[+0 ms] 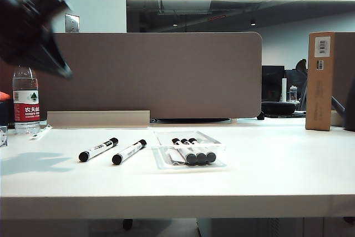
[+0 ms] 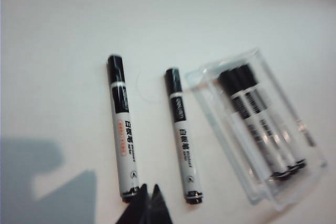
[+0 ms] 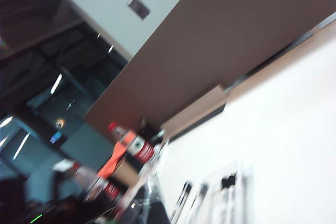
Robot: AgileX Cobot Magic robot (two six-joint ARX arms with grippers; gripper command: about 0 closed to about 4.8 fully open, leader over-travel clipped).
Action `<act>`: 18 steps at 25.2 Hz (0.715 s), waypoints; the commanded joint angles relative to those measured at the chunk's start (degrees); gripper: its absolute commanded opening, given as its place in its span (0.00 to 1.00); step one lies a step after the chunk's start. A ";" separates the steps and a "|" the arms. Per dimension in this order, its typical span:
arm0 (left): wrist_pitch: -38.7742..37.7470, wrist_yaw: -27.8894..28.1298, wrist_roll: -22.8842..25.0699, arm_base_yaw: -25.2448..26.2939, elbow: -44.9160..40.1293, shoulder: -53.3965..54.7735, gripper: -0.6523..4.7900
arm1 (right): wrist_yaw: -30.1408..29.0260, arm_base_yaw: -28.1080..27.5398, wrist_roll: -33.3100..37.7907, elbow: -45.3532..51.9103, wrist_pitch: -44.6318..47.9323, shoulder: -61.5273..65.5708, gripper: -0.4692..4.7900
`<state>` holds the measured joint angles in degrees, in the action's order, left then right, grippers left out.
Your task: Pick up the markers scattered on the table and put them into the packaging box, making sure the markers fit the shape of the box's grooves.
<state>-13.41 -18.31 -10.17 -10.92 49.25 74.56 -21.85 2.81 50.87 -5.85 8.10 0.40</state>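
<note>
Two loose markers lie side by side on the white table: one further left, the other close to the packaging box. This clear tray holds three markers in its grooves. My left gripper hangs blurred high above the table's left end. In the left wrist view its dark tips are shut and empty, over the end of a loose marker; the second marker and the box lie beside it. My right gripper is out of the exterior view, its jaws shut and empty.
A water bottle with a red label stands at the back left. A tall brown cardboard box stands at the back right. A brown partition closes off the rear of the table. A dark shape sits at the right edge.
</note>
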 commanded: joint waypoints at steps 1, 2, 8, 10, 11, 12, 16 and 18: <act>-3.30 3.41 1.81 -2.12 4.90 6.51 0.17 | -3.37 0.02 -0.74 -4.90 -8.26 2.95 0.08; -3.26 4.22 2.03 -2.25 5.86 8.74 0.19 | -4.59 0.00 -2.08 -6.60 -9.92 4.70 0.08; -1.75 5.07 5.07 -2.95 8.09 17.14 0.19 | -11.50 1.18 -14.14 -19.32 -17.18 22.08 0.08; 1.14 5.53 5.68 -2.97 8.13 18.62 0.19 | -11.32 3.50 -21.16 -25.20 -20.52 30.49 0.08; 2.14 5.53 5.66 -2.95 8.13 18.86 0.19 | -11.34 4.37 -22.86 -26.80 -21.14 33.24 0.08; 3.37 5.68 5.68 -2.97 8.13 19.06 0.19 | -11.32 5.62 -24.30 -28.83 -21.86 36.57 0.08; 6.82 5.62 5.66 -2.97 8.15 20.17 0.19 | -9.90 12.90 -25.62 -37.05 -23.12 51.69 0.08; 6.75 5.35 5.64 -2.97 8.15 20.65 0.19 | -10.38 15.72 -25.59 -40.39 -23.34 57.83 0.08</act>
<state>-7.25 -12.78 -4.69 -13.76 57.23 94.91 -31.92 17.04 25.71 -44.34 -15.46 55.18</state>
